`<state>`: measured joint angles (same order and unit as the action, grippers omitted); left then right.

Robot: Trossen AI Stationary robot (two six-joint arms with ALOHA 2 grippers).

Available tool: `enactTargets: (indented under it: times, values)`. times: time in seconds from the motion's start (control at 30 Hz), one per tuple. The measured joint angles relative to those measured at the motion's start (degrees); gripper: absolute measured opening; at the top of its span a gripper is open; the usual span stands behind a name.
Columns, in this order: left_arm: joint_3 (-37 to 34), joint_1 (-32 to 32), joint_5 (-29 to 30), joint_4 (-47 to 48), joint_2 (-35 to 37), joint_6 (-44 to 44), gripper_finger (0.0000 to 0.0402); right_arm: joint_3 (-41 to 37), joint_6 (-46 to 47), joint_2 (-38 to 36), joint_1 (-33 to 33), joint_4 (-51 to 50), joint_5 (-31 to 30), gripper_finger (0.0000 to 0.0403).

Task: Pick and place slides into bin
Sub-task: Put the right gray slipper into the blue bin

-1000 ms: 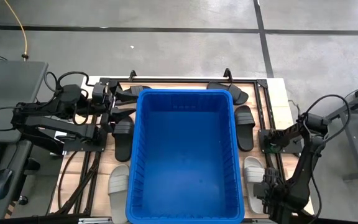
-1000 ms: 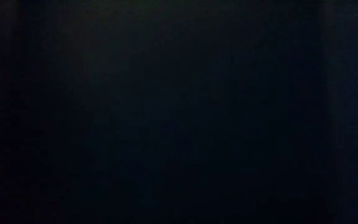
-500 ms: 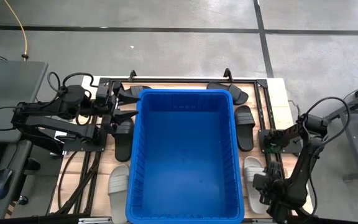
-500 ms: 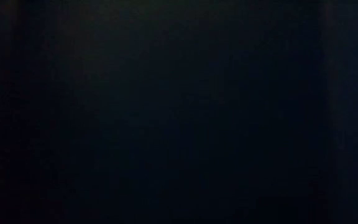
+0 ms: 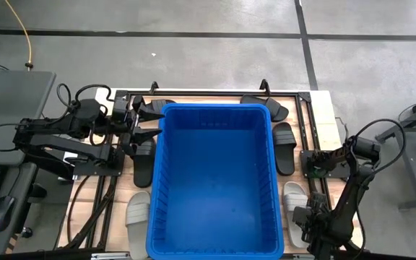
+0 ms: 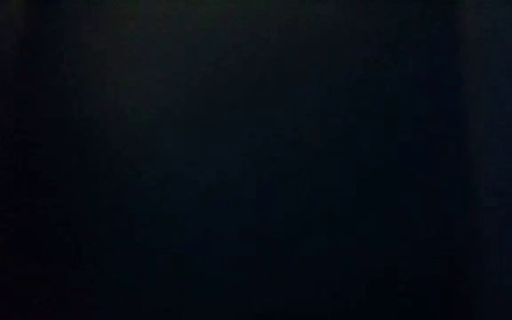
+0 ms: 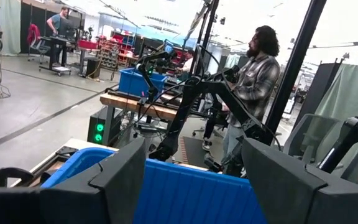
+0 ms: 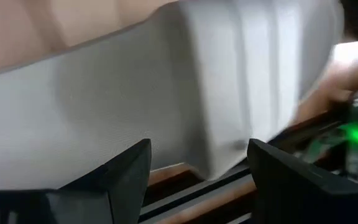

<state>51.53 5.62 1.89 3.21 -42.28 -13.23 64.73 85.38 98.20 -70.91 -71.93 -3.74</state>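
Observation:
The blue bin [image 5: 215, 180] stands in the middle of the table. Black slides lie beside it at the left [image 5: 144, 163], far left [image 5: 159, 107], far right [image 5: 268, 107] and right [image 5: 284, 147]. A white slide [image 5: 137, 215] lies near left and another [image 5: 292, 203] near right. My left gripper [image 5: 147, 120] is open and empty at the bin's far left corner; the bin's wall [image 7: 185, 193] shows between its fingers. My right gripper [image 5: 306, 218] is open close over the near-right white slide [image 8: 166, 93]. The low view is dark. My right gripper [image 8: 197, 180] is open, with its fingers [image 8: 124, 176] spread close against the white slide's ribbed light surface [image 8: 216, 124], which fills its wrist view. I cannot tell whether the fingers touch it. The slide lies on the table.
Black frame rails [image 5: 107, 195] and cables run along the table's left and right sides. The bin takes up most of the table's middle. A grey desk with a keyboard and mouse [image 5: 3, 209] stands at the left. People [image 7: 253, 74] stand in the room beyond.
My left gripper has kept still at the bin's far left corner, and has stayed open.

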Motion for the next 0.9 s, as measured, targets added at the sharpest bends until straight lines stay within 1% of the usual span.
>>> enactTargets:
  times: [0.1, 0.2, 0.37, 0.57, 0.63, 0.77, 0.83, 0.9]
  values:
    - [0.00, -0.01, 0.00, -0.01, 0.00, 0.00, 0.0255, 0.00, 0.09, 0.00, 0.20, -1.36, -2.10, 0.0256]
    - [0.00, 0.00, 0.00, -0.01, 0.00, -0.04, 0.0255, 0.00, 0.13, 0.49, 0.77, -2.84, -2.34, 0.0256]
    - [0.00, -0.01, 0.00, -0.01, 0.00, -0.52, 0.0255, 0.00, 0.11, 4.45, 1.20, -2.86, -2.00, 0.0256]
    - [0.00, 0.00, -0.01, -0.03, 0.00, -1.57, 0.0255, 0.07, -0.13, 8.48, 2.18, -5.47, 1.76, 0.0256]
    - [0.00, -0.01, 0.00, -0.03, -0.01, -1.57, 0.0255, 0.07, 0.23, 8.71, 2.50, -7.24, 0.56, 0.0256]
    - [-0.02, 0.00, -0.20, 0.03, -0.39, -2.01, 0.0255, 0.04, 4.83, 8.73, 2.73, -10.82, -4.04, 0.0256]
    - [-0.02, -0.01, -0.45, -0.08, -0.50, -2.23, 0.0255, 0.04, 6.44, 8.73, 2.69, -11.19, -4.57, 0.0253]
    - [-0.02, -0.01, -0.94, -0.16, -0.72, -2.25, 0.0255, -0.02, 8.28, 8.73, 2.69, -11.11, -4.07, 0.0236]
